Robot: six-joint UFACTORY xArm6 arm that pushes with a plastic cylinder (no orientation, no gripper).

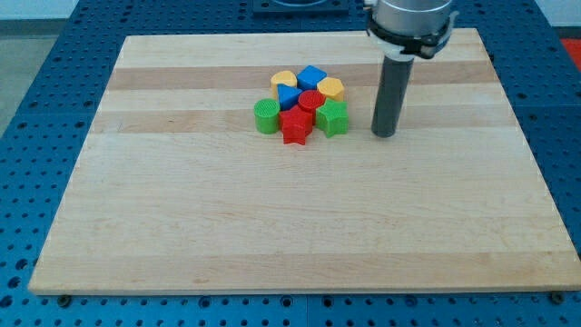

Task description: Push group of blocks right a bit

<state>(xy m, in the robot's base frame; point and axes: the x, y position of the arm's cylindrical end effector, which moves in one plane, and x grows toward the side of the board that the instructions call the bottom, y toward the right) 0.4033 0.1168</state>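
A tight cluster of blocks sits on the wooden board (272, 218), a little above its middle. It holds a yellow block (284, 80) at the upper left, a blue cube (312, 76) at the top, a yellow block (331, 88) at the upper right, a blue block (288, 97), a red cylinder (311, 101), a green cylinder (267, 116) at the left, a red star-shaped block (295, 126) at the bottom and a green block (332, 118) at the right. My tip (385, 134) rests on the board to the right of the cluster, a short gap from the green block.
The board lies on a blue perforated table (36, 136) that shows on all sides. The arm's grey flange (410, 23) hangs above the board's upper right part.
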